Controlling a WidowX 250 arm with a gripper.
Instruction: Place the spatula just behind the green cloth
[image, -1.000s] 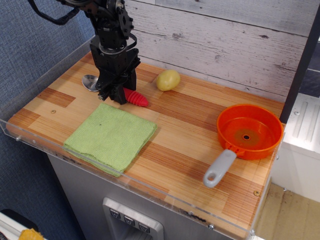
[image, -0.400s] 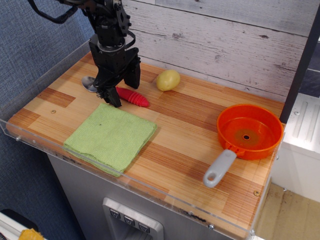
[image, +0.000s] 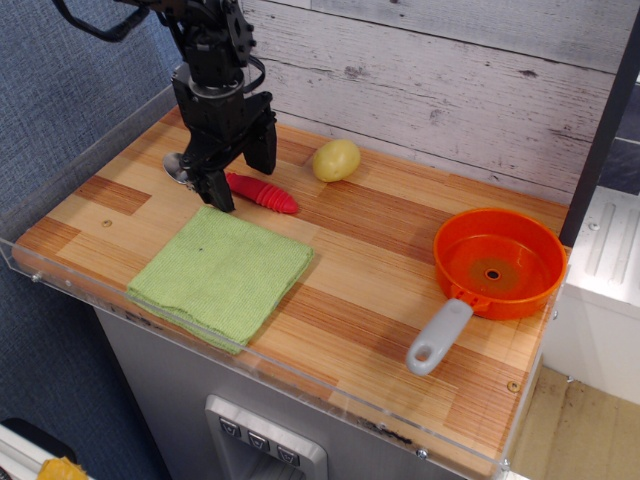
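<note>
The spatula (image: 245, 187) lay just behind the green cloth (image: 222, 274), freed since a second earlier as the gripper (image: 240, 172) spread wide and lifted, so placement looked done.

The spatula (image: 258, 192) has a red ribbed handle and a shiny silver head. The green cloth (image: 222, 273) is light green with a fine woven texture. The gripper (image: 240, 172) is black. A pale yellow potato (image: 336, 160) lies on the table (image: 380, 250), which is striped in light and darker brown wood. The pan (image: 498, 262) is orange with a grey handle.
</note>
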